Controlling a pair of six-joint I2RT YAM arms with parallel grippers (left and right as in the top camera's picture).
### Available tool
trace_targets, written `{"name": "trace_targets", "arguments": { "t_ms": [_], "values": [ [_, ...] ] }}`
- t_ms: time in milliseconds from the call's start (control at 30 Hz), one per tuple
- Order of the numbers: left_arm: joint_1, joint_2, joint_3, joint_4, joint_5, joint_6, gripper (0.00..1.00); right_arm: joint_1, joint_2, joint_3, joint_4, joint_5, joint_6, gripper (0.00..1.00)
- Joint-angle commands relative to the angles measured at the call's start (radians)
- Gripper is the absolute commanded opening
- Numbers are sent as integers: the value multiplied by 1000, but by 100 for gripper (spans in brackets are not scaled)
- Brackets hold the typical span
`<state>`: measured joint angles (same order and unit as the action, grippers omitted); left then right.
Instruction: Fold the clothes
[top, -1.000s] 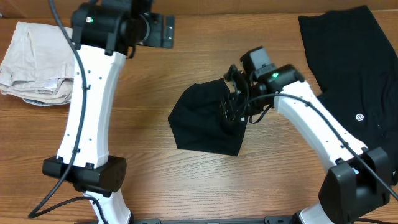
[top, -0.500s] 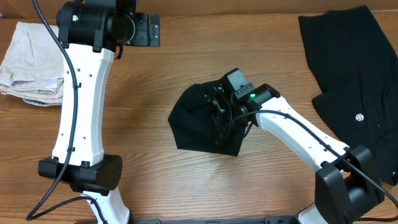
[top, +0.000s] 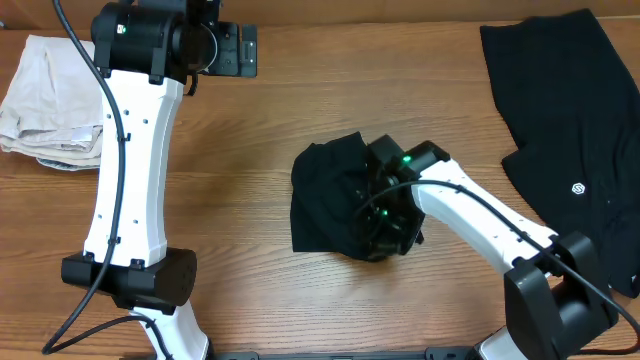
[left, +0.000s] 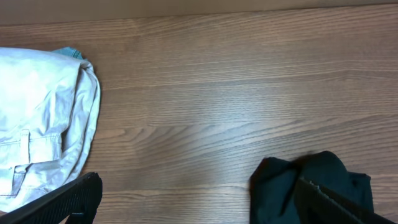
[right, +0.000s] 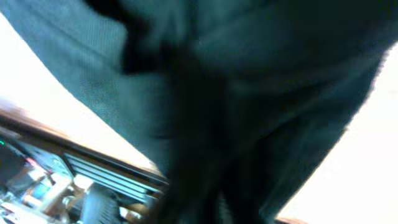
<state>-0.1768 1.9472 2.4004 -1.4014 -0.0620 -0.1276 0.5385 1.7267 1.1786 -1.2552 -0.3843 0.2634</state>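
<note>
The black T-shirt (top: 328, 195) lies in a rumpled heap near the middle of the table (top: 250, 230), just toward 4 o'clock of centre. The right gripper (top: 388, 215) presses into the heap's 4 o'clock edge. Its arm reaches in low from a base at 5 o'clock, the wrist bent down over the cloth. Black fingers against black cloth make it impossible to tell whether the jaws are apart or clamped on a fold. The right wrist view does not help, since blurred dark fabric (right: 205, 93) fills most of it.

The left arm stretches from its base at 7 o'clock up to 11 o'clock. The left gripper (top: 238, 50) is held off the table there, touching nothing, with its fingers (left: 68, 199) spread wide apart. Its wrist view catches a corner of the T-shirt at 5 o'clock.

More black garments (top: 570, 120) lie spread at 2 o'clock, cut off by the frame's edge. A beige garment (top: 50, 100) is bunched at 10 o'clock.
</note>
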Motion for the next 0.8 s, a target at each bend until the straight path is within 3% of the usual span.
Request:
{"name": "trace_targets", "arguments": {
  "t_ms": [0, 133, 400, 633, 767],
  "values": [
    [0, 11, 8, -2, -8, 19, 100, 5, -21, -49, 1, 5, 41, 45],
    [0, 11, 8, 6, -9, 20, 100, -26, -24, -2, 3, 18, 40, 46],
    [0, 11, 8, 15, -9, 20, 100, -94, -49, 340, 12, 164, -16, 50],
    [0, 11, 8, 22, -8, 20, 100, -94, 8, 311, 157, 238, -115, 52],
    [0, 11, 8, 21, -7, 19, 100, -96, 82, 297, 177, 367, -117, 49]
  ]
}}
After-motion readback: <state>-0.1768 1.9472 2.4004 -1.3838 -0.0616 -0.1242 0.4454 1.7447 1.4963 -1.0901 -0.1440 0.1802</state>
